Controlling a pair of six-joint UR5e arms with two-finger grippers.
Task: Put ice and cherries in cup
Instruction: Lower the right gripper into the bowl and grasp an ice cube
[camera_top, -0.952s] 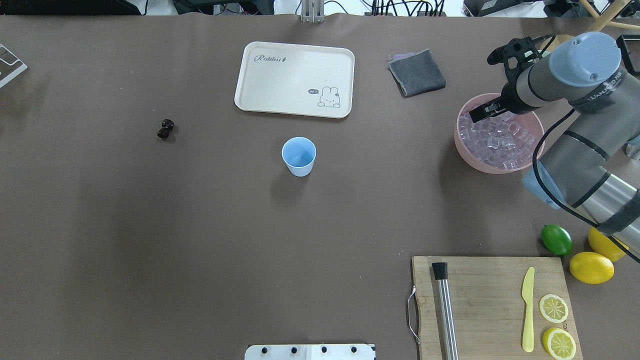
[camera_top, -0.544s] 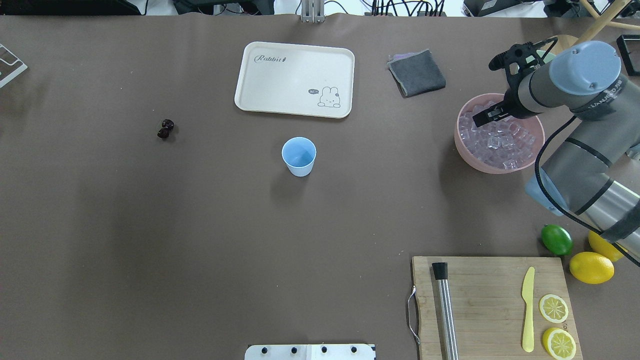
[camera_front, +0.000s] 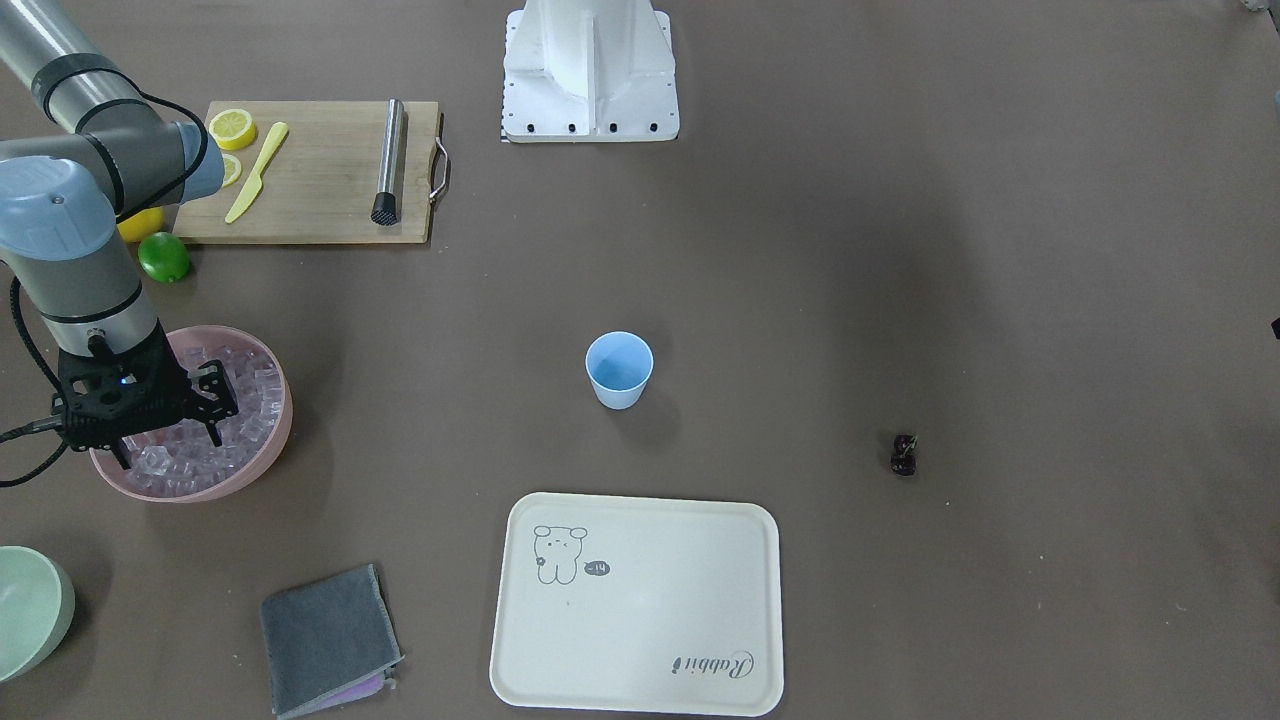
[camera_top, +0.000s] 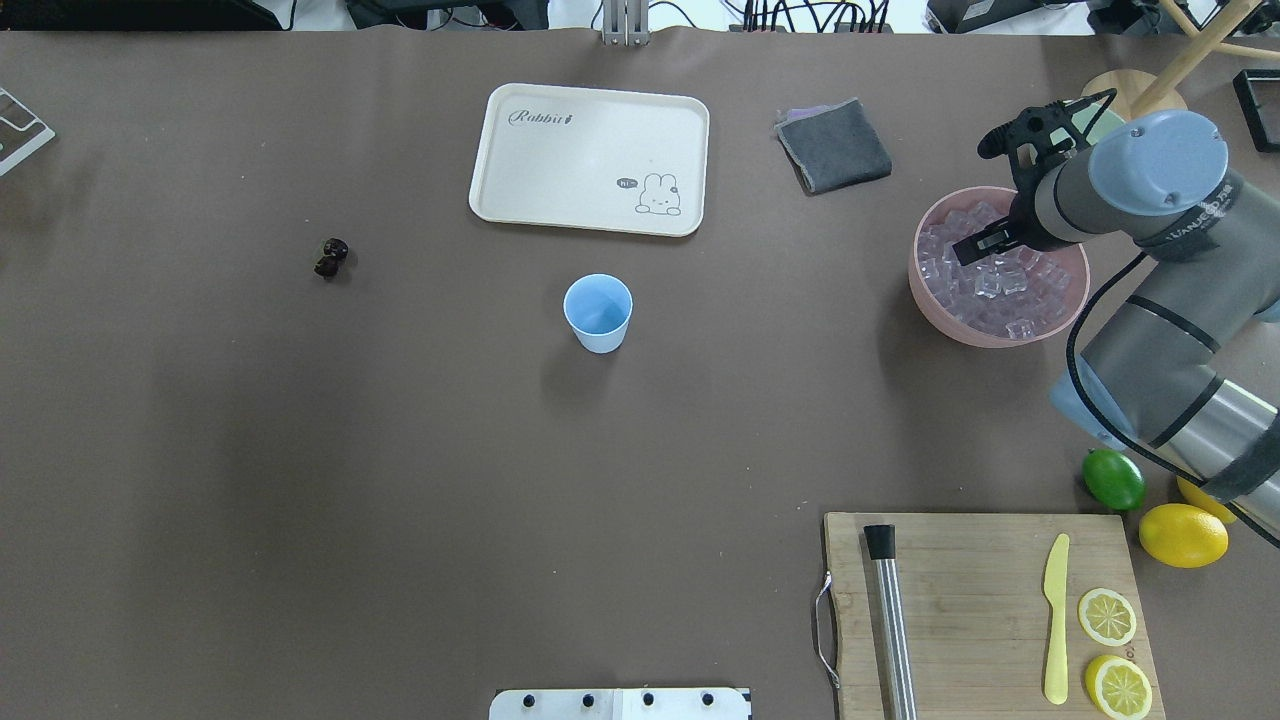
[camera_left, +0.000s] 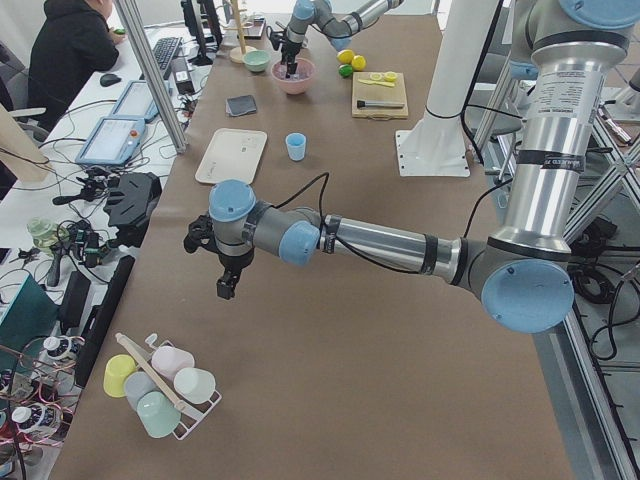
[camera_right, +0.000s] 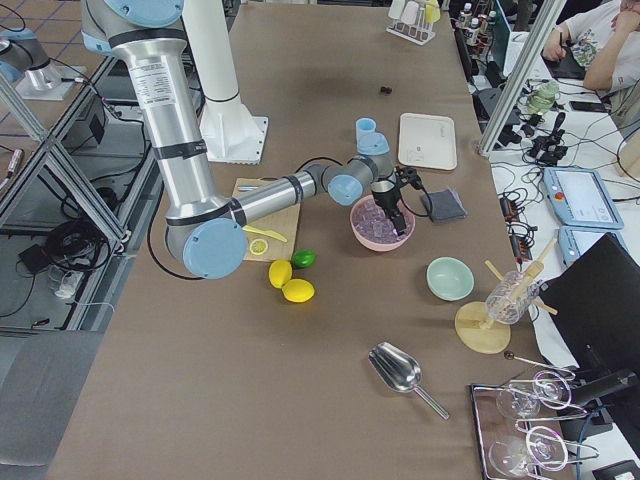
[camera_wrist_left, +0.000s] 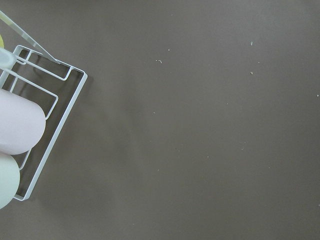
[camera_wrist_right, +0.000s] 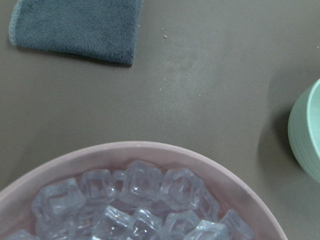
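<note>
Wooden cutting board (camera_top: 980, 600) lies nearest the robot, at about four o'clock from the cup (camera_top: 598, 312) in the overhead view, with a lime (camera_top: 1113, 479) and a lemon (camera_top: 1183, 535) just off its far right corner. Farther out, the light blue cup stands upright on the brown table (camera_top: 400, 450), apart from everything else. The cherries (camera_top: 331, 257) lie on the table at roughly nine o'clock from it, well apart. At three o'clock sits the pink bowl (camera_top: 960, 332), heaped with the ice (camera_top: 1000, 285). The right gripper (camera_front: 170, 438) hangs over the bowl pointing down, its two fingers spread wide apart; whether the tips touch the cubes cannot be told. The left gripper (camera_left: 226, 283) hangs over bare table far out at the robot's left end, near a wire rack (camera_left: 160, 385) of pastel cups, and its fingers are wide apart. Farthest, a cream tray (camera_top: 590, 160) lies at twelve o'clock from the cup and a folded grey cloth (camera_top: 835, 145) at two o'clock.
</note>
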